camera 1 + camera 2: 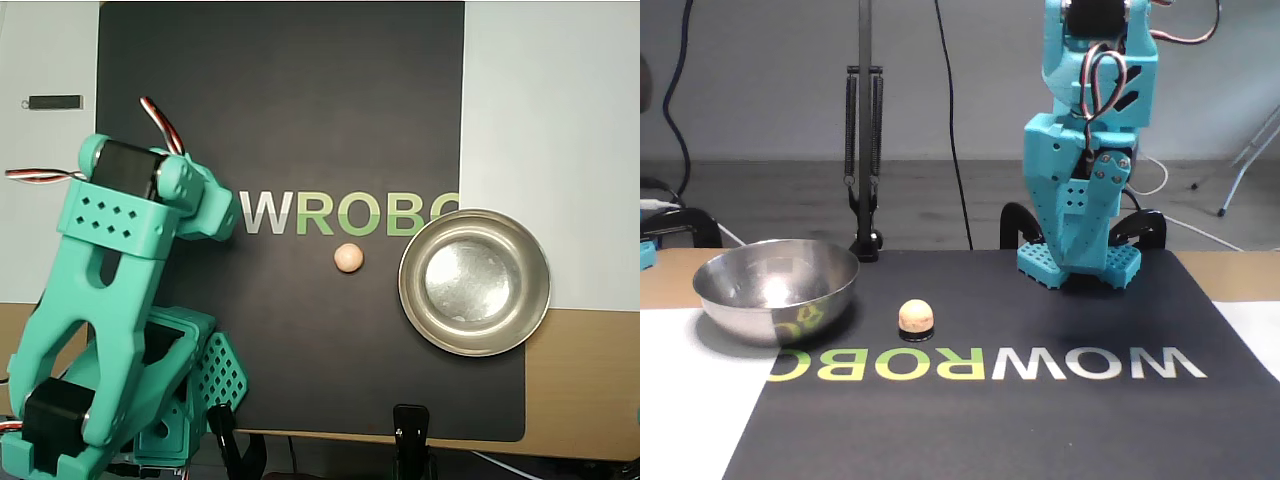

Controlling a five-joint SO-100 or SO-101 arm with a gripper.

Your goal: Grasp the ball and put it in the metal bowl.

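The ball (348, 258) (915, 316), small and pale tan, rests on the black mat just below the green lettering. The metal bowl (406, 278) (780, 305) stands beside it, right of it in the overhead view and left of it in the fixed view, with nothing inside. My teal gripper (1077, 272) hangs tip-down in front of the arm's base, well to the right of the ball in the fixed view. Its fingers look pressed together and hold nothing. From overhead the fingertips are hidden under the wrist (205, 205).
The black mat (300, 120) with WOWROBO lettering covers the table's middle. The arm's base (190, 385) sits at the mat's lower left in the overhead view. Two black clamps (410, 435) grip the near edge. A lamp stand (862, 150) rises behind the bowl. A small dark bar (52, 102) lies upper left.
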